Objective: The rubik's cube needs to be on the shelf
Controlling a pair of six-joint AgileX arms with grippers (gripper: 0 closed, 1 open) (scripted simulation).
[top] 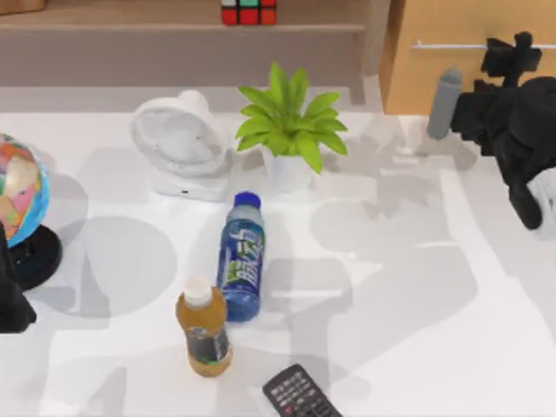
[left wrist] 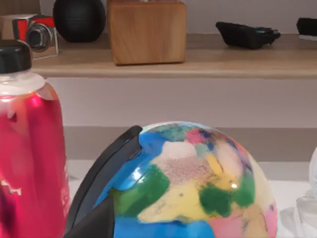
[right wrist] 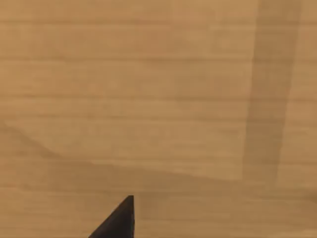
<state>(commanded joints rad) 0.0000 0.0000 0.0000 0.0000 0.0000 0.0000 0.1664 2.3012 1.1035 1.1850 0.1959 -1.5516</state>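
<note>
1 rubik's cube on the shelf

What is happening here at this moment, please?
The rubik's cube already sits on the shelf at the back of the table. Neither arm holds anything. The right gripper hangs near the wooden drawer cabinet at the right side. The left arm is at the left edge, beside the globe. Bottles, a fan and a plant stand untouched.
</note>
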